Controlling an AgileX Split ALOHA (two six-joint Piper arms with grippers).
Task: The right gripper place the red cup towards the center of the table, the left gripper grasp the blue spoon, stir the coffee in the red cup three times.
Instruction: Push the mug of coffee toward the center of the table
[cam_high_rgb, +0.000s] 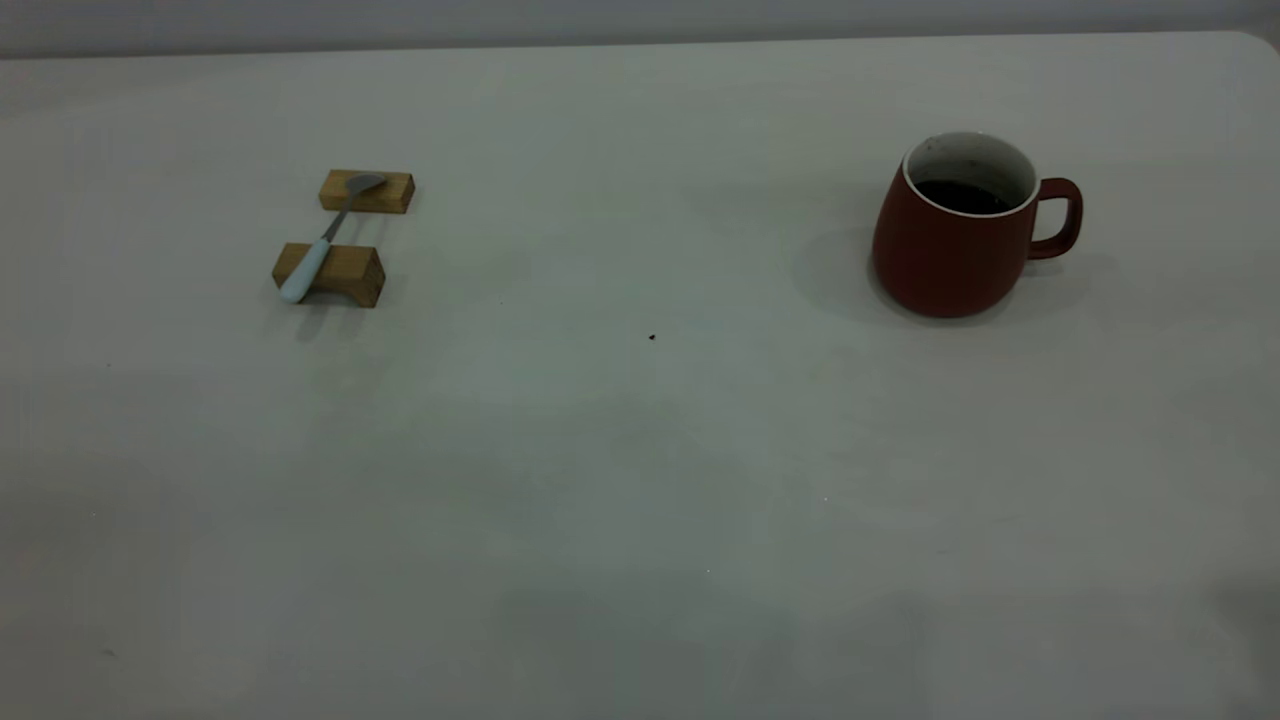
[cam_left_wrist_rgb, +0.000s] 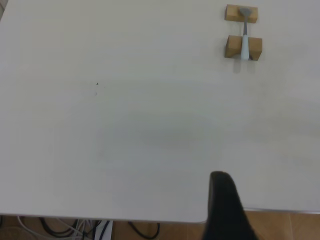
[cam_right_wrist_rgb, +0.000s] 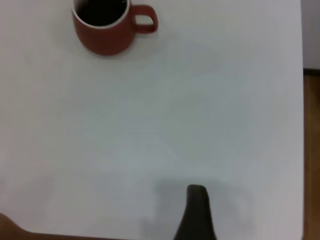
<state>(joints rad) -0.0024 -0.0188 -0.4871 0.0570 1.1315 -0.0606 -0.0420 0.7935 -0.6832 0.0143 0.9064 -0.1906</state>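
Observation:
The red cup (cam_high_rgb: 945, 250) stands upright on the right side of the table (cam_high_rgb: 640, 450), handle pointing right, with dark coffee (cam_high_rgb: 962, 196) inside. The blue spoon (cam_high_rgb: 330, 232) lies at the left, bridging two tan wooden blocks, its pale handle on the nearer block (cam_high_rgb: 345, 275) and its bowl on the farther block (cam_high_rgb: 367, 191). Neither arm shows in the exterior view. In the left wrist view, my left gripper (cam_left_wrist_rgb: 221, 180) is a dark shape at the table's edge, far from the spoon (cam_left_wrist_rgb: 244, 40). In the right wrist view, my right gripper (cam_right_wrist_rgb: 196, 192) hangs well short of the cup (cam_right_wrist_rgb: 102, 37).
A tiny dark speck (cam_high_rgb: 652, 337) marks the tabletop near the middle. Cables (cam_left_wrist_rgb: 75, 227) lie below the table edge in the left wrist view. The table's side edge and brown floor (cam_right_wrist_rgb: 311, 150) show in the right wrist view.

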